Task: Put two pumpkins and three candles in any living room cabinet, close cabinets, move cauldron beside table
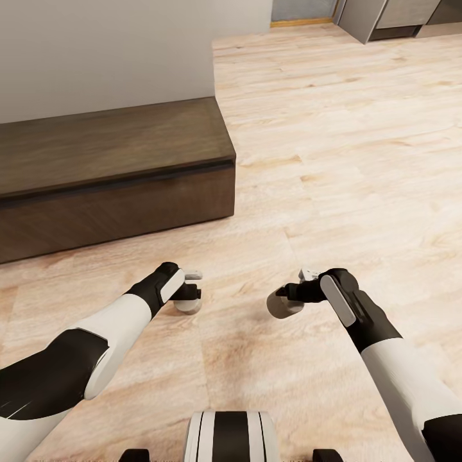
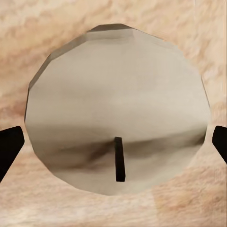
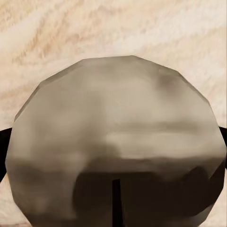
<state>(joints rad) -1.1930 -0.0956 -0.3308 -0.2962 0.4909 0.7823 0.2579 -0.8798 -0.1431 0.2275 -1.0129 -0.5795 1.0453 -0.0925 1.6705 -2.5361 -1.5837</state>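
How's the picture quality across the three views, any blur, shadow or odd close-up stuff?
Head view: even light, sharp on the cabinet; soft shadows on the floor. Left wrist view: candle looms close, faceted outline, wick crisp. Right wrist view: the other candle is smeary, its lower part in dark shadow.

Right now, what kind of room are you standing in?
Most likely a home living room. A long, low dark-brown cabinet stands against a plain wall, on a pale wood plank floor. Grey units at the far end may be a kitchen. Each gripper holds a candle.
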